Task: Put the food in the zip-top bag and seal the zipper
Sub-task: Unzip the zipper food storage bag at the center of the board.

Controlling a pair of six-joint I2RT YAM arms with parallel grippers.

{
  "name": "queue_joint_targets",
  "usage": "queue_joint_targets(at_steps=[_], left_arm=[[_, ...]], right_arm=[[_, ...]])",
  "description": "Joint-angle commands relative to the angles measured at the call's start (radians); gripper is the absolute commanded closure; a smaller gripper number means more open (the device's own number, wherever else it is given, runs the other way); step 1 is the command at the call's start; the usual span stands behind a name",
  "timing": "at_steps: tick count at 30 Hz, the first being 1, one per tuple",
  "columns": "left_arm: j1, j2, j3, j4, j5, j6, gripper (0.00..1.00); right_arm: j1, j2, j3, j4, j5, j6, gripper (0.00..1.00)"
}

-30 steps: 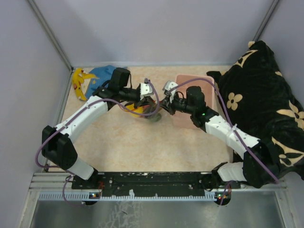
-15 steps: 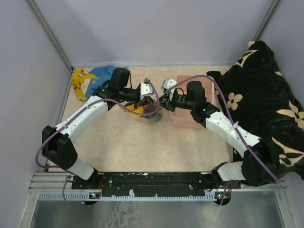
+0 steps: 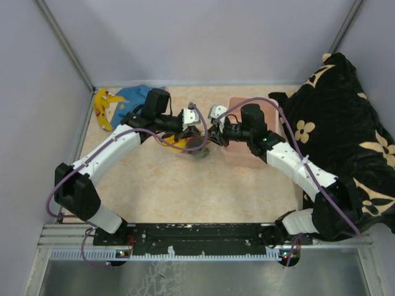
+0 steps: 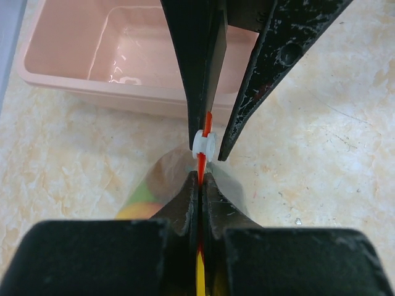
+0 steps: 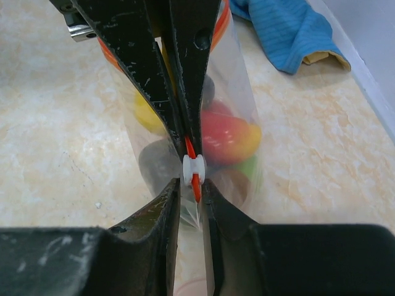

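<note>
Fingers [image 4: 184, 206] of your left gripper [image 4: 200, 177] clamp the zipper [image 4: 202, 165] tight; the right gripper [image 5: 192, 188] flanks it at the white slider [image 5: 193, 169], and I cannot tell if it pinches. With the zip-top bag [image 5: 237, 80] held mid-table near the far edge, food [image 5: 225, 135] inside, a crooked pull could jam the slider or yank the strip free.

Clear glossy thin plastic bag [image 5: 242, 80]; glossy fruits [image 5: 225, 135]; blue cloth [image 5: 290, 31]; smooth pink plastic tub [image 4: 68, 74].
</note>
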Motion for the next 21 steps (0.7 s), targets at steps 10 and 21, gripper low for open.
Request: queue_joint_targets(at_steps=[10, 21], left_arm=[[-0.013, -0.013, -0.002, 0.009, 0.022, 0.019, 0.98], [-0.016, -0.011, -0.002, 0.042, 0.043, -0.015, 0.59]], right_arm=[[-0.016, 0.026, 0.058, 0.036, -0.042, -0.013, 0.94], [-0.016, 0.018, 0.064, 0.025, -0.045, -0.014, 1.0]])
